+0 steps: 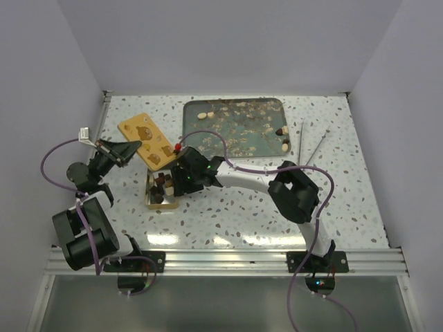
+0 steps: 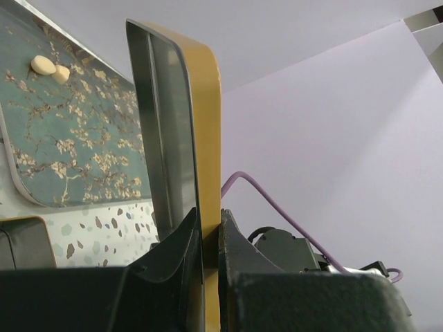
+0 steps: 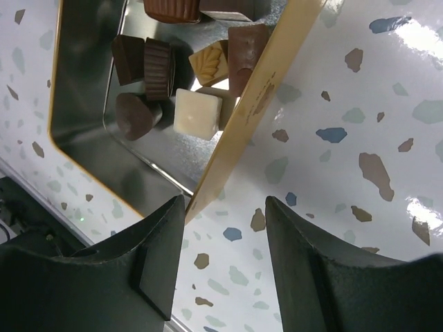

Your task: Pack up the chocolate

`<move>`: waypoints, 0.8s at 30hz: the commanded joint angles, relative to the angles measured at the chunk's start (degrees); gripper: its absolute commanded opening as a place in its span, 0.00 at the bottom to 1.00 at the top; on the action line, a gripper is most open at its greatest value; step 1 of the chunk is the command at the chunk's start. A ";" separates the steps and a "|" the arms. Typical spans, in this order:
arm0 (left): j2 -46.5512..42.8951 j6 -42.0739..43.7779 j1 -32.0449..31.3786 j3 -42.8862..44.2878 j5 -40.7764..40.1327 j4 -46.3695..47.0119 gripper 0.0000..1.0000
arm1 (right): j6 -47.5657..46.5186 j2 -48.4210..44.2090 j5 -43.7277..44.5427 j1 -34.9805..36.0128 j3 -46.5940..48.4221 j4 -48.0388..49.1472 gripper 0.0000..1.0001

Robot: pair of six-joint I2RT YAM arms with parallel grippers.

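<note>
My left gripper [image 2: 205,232] is clamped on the edge of the gold lid [image 2: 197,117]. My right gripper [image 3: 225,211] stands partly wide, fingers astride the tin [image 3: 273,66] wall, gripping nothing. Several chocolates [image 3: 197,114] already lie in the tin. A few remain on the tray [image 1: 239,135], so I judge packing and closing unfinished.

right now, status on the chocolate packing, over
Left hand shut on tin lid. Right hand open over wall of gold tin. Chocolates inside; more chocolates on teal tray.
</note>
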 commanded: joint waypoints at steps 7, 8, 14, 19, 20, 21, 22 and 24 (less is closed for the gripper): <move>-1.87 0.81 0.56 -1.14 -0.65 4.13 0.00 | 0.86 2.82 3.86 0.61 6.89 -4.22 0.47; -1.96 0.90 0.47 -1.14 -0.73 4.13 0.00 | 1.04 3.17 3.86 0.61 7.25 -5.18 0.47; -2.31 0.90 0.47 -1.49 -1.17 4.04 0.00 | 2.71 5.63 4.73 1.04 11.11 -9.14 0.38; -2.57 0.82 0.56 -1.49 -1.35 4.04 0.00 | 3.68 7.48 6.32 2.01 14.81 -13.09 0.33; -2.66 0.81 0.56 -1.67 -1.44 4.04 0.00 | 3.85 7.91 6.32 2.19 14.99 -13.36 0.32; -2.66 0.81 0.56 -1.58 -1.53 4.04 0.00 | 4.11 8.00 6.32 2.28 15.08 -13.45 0.31; -2.66 0.81 0.47 -1.58 -1.70 4.04 0.00 | 4.38 8.27 6.23 2.45 15.08 -13.63 0.31; -2.84 0.81 0.56 -1.75 -1.88 4.04 0.00 | 4.82 8.71 6.40 2.80 15.43 -13.89 0.29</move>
